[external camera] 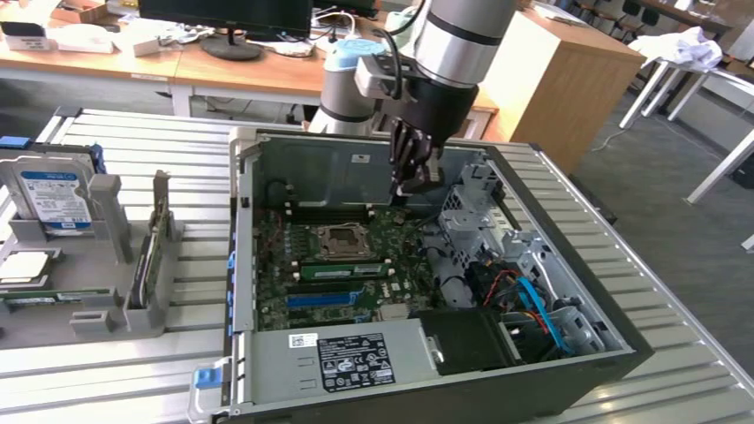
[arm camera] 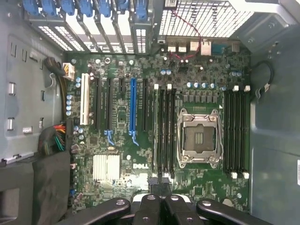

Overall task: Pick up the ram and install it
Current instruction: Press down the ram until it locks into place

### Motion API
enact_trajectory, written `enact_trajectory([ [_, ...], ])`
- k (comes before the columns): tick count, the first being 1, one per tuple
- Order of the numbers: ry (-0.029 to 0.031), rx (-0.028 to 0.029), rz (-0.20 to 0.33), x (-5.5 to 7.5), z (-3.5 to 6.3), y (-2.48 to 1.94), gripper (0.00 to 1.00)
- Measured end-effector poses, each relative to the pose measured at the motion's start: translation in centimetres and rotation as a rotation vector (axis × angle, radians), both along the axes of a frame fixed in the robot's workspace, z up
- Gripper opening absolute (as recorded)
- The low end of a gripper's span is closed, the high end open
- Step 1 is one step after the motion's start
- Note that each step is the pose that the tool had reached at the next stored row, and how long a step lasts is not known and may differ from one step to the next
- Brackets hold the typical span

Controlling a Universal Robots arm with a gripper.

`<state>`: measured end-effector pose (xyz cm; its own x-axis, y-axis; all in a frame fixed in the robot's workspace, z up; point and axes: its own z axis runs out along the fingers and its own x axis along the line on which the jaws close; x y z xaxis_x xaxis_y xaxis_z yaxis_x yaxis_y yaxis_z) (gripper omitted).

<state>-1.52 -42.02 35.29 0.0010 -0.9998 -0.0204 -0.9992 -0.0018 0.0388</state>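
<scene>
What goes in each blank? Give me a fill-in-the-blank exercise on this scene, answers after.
The gripper hangs over the motherboard inside the open computer ____.
One long slot on the motherboard is coloured ____.
The hard drive stands in a holder at the exterior view's ____.
Missing words: case; blue; left.
</scene>
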Motion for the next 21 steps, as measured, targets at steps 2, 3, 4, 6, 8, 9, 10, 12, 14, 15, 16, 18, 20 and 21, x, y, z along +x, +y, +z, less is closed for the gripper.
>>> enact_trajectory([
  [2,0.0,0.0,0.0,0.3,0.0,-0.06,0.11],
  [3,0.0,0.0,0.0,0.47,0.0,-0.09,0.11],
  [4,-0.0001,0.0001,0.0,0.61,-0.01,-0.12,0.11],
  [6,0.0,0.0001,0.0,0.76,-0.01,-0.16,0.11],
  [8,-0.0001,0.0001,0.0,0.76,-0.01,-0.16,0.11],
  [9,-0.0001,0.0,0.0,0.76,-0.01,-0.16,0.11],
  [10,0.0,0.0,0.0,0.76,-0.01,-0.17,0.11],
  [12,0.0,-0.0001,0.0,0.76,-0.01,-0.17,0.11],
  [14,-0.0002,0.0002,0.0,0.76,-0.09,-0.17,0.11],
  [15,-0.0004,0.0,0.0,0.77,-0.14,-0.17,0.11],
  [16,-0.0008,0.0,0.0,0.77,-0.21,-0.17,0.11],
  [18,-0.0016,0.0,0.0,0.77,-0.37,-0.17,0.11],
  [20,-0.0024,0.0,0.0,0.76,-0.56,-0.17,0.11],
  [21,-0.0026,-0.0001,0.0,0.77,-0.67,-0.17,0.11],
])
